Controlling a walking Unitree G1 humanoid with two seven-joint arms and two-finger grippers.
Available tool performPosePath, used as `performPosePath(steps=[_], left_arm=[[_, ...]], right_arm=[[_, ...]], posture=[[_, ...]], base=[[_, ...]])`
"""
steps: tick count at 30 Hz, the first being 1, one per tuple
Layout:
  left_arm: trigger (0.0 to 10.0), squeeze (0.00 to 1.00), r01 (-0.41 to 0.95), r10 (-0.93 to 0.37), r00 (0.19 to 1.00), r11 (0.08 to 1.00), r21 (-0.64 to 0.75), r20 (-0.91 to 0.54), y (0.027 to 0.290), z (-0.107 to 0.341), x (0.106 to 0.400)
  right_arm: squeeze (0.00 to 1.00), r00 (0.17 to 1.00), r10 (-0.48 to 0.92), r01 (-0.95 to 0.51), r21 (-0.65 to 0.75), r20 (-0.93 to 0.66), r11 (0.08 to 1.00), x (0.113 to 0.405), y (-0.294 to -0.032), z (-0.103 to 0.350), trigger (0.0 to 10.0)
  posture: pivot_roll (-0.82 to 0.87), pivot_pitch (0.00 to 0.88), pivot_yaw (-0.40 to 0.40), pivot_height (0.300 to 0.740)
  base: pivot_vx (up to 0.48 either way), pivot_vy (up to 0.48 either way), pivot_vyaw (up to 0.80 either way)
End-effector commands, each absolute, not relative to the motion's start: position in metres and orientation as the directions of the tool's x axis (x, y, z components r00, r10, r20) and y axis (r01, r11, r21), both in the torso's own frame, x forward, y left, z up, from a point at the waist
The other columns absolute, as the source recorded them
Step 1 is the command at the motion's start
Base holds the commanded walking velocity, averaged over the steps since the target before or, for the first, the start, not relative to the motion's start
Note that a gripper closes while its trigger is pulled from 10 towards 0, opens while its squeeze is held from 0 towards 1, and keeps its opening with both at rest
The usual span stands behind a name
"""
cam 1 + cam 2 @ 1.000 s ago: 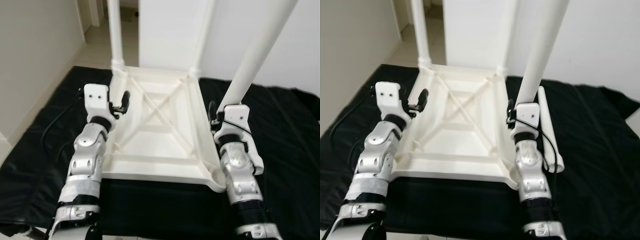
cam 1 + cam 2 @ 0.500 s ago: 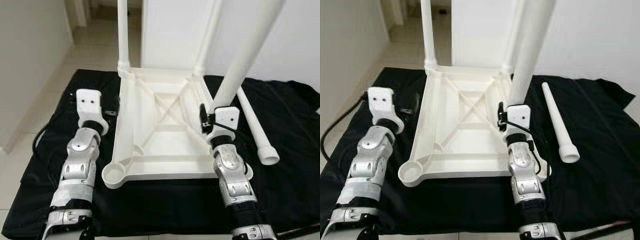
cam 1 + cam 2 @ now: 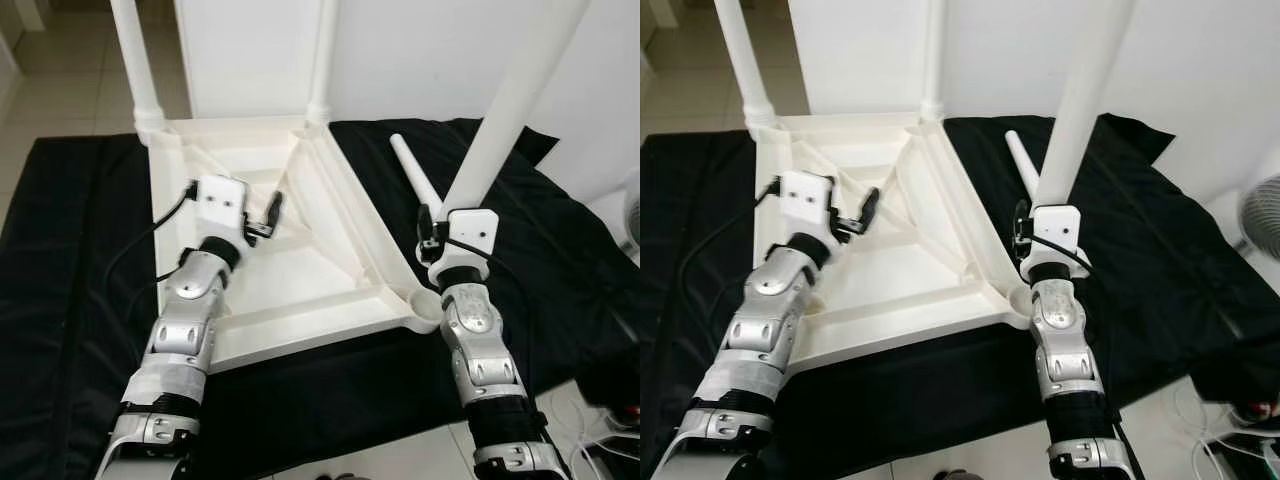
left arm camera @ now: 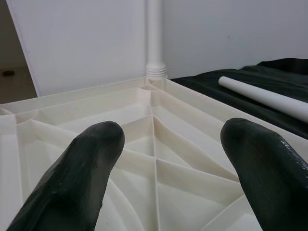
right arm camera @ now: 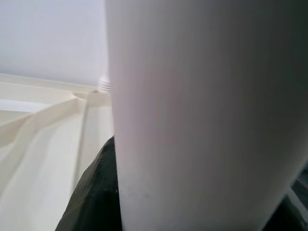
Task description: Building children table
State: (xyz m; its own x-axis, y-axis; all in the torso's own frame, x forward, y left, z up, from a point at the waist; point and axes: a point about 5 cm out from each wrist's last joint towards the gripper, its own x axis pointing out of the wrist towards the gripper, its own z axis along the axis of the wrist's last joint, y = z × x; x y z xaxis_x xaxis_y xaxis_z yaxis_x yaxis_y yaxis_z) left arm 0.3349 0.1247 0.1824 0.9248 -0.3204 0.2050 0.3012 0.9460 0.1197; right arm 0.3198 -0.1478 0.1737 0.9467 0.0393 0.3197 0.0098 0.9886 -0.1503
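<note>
The right pincer is clenched on a white leg; in the right wrist view the leg stands just in front of the camera with a black finger pressed against it. The leg is held tilted, its low end at the pincer, just above the near right corner of the tabletop, where a round socket is seen beside the right arm.

The left pincer is released. Its two black fingers are spread apart and hover above the ribbed underside of the tabletop, near the middle where the diagonal ribs cross.

The tabletop lies upside down on a black cloth over a raised table. Two legs already stand upright in its far corners: one at the far left corner and one at the far right corner.

One more loose leg lies flat on the cloth, just beside the right edge of the tabletop, between that edge and the held leg. A black cable runs from the left wrist over the left edge of the tabletop onto the cloth. At the right edge of the head views a part of a fan is seen on the floor.
</note>
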Motion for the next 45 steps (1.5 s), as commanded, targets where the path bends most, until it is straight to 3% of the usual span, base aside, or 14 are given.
performPosePath(steps=[1, 10, 16, 18, 23, 31, 38, 45], left_arm=[[10.0, 0.0, 0.328, -0.347, 0.915, 0.937, 0.123, 0.204, 0.121, 0.182, 0.333], [10.0, 0.0, 0.303, -0.32, 0.921, 0.947, 0.108, 0.221, 0.125, 0.184, 0.332], [10.0, 0.0, 0.271, -0.287, 0.934, 0.957, 0.104, 0.213, 0.129, 0.185, 0.332], [10.0, 0.0, 0.283, -0.286, 0.936, 0.958, 0.043, 0.205, 0.131, 0.187, 0.334], [10.0, 0.0, 0.271, -0.285, 0.938, 0.958, 0.094, 0.2, 0.132, 0.189, 0.336], [10.0, 0.0, 0.279, -0.285, 0.943, 0.958, 0.062, 0.17, 0.135, 0.197, 0.342], [10.0, 0.0, 0.314, -0.317, 0.94, 0.948, 0.047, 0.123, 0.129, 0.185, 0.346], [10.0, 0.0, 0.356, -0.359, 0.925, 0.933, 0.043, 0.128, 0.119, 0.187, 0.351]], right_arm=[[0.0, 0.95, 0.035, 0.014, -0.153, 0.31, 0.988, 0.321, -0.15, 0.173, 10.0], [0.0, 0.951, 0.035, 0.017, -0.164, 0.306, 0.986, 0.322, -0.152, 0.173, 10.0], [0.0, 0.955, 0.021, 0.029, -0.163, 0.295, 0.986, 0.323, -0.153, 0.171, 10.0], [0.0, 0.965, 0.019, 0.021, -0.151, 0.262, 0.988, 0.326, -0.153, 0.168, 10.0], [0.0, 0.97, 0.041, -0.01, -0.127, 0.24, 0.992, 0.327, -0.152, 0.168, 10.0], [0.0, 0.968, 0.042, -0.017, -0.099, 0.248, 0.995, 0.33, -0.154, 0.172, 10.0], [0.0, 0.953, 0.102, -0.054, -0.172, 0.285, 0.984, 0.333, -0.144, 0.181, 10.0], [0.0, 0.951, 0.071, -0.031, -0.133, 0.301, 0.991, 0.33, -0.145, 0.182, 10.0]], posture=[[-0.02, 0.027, -0.054, 0.74], [-0.01, 0.03, -0.039, 0.74], [0.0, 0.03, -0.03, 0.74], [0.01, 0.028, -0.029, 0.74], [0.01, 0.024, -0.026, 0.74], [0.0, 0.007, 0.026, 0.74], [-0.05, 0.003, 0.075, 0.74], [-0.07, 0.0, 0.074, 0.74]], base=[[0.0, 0.0, 0.0], [0.0, 0.0, 0.0], [0.0, -0.457, 0.0], [0.0, 0.0, 0.0], [0.0, 0.0, 0.0], [0.0, 0.0, 0.0], [0.0, 0.0, 0.0], [0.0, 0.0, 0.0]])
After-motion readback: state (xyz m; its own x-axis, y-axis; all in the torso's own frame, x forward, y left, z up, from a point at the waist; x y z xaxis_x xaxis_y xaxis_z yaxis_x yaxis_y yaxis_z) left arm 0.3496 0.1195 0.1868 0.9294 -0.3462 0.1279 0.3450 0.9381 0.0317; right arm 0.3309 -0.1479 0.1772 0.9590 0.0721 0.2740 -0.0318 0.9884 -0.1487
